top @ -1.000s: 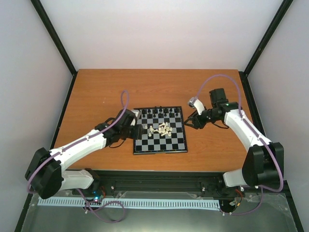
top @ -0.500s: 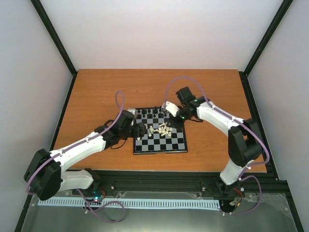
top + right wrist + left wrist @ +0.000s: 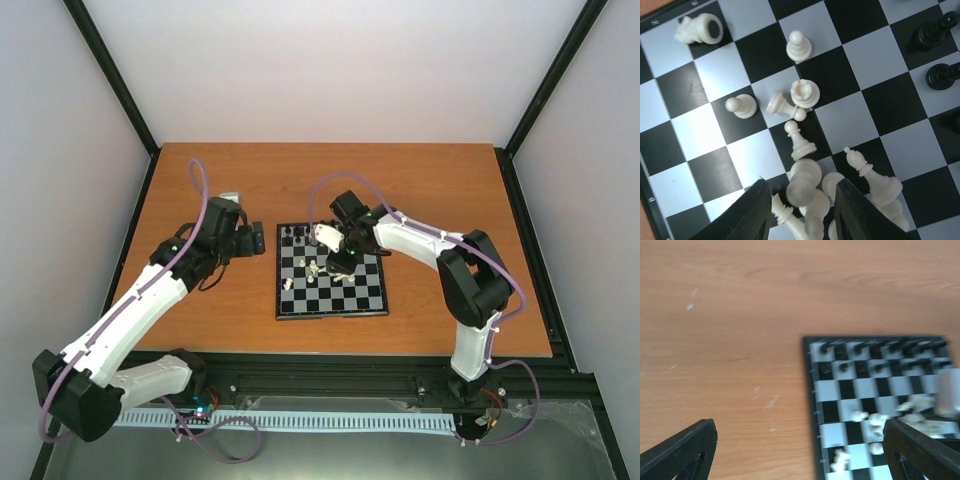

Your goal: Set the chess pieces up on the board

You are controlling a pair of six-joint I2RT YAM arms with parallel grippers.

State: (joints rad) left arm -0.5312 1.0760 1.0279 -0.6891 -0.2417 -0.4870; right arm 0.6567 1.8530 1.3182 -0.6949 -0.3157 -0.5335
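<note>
Swung in from beyond the right edge of the chessboard (image 3: 345, 300) and now low over its middle with the right gripper (image 3: 802, 200): jaws parted, straddling the edge of the heap of cream-white pieces (image 3: 802, 172), gripping nothing as far as can be seen. Pulled back meanwhile with the left gripper (image 3: 252, 240) from the board's left edge to the wooden table (image 3: 220, 180) just left of the board, spread wide and empty. Black pieces (image 3: 880, 347) standing along the board's far edge, apparently placed. White ones mostly toppled mid-board, a few strewn toward the left edge, none yet on the near rows. Reads as a handover: left side clearing out, right side lining up a pick from the pile. Awkward to single one out, with so many touching.
</note>
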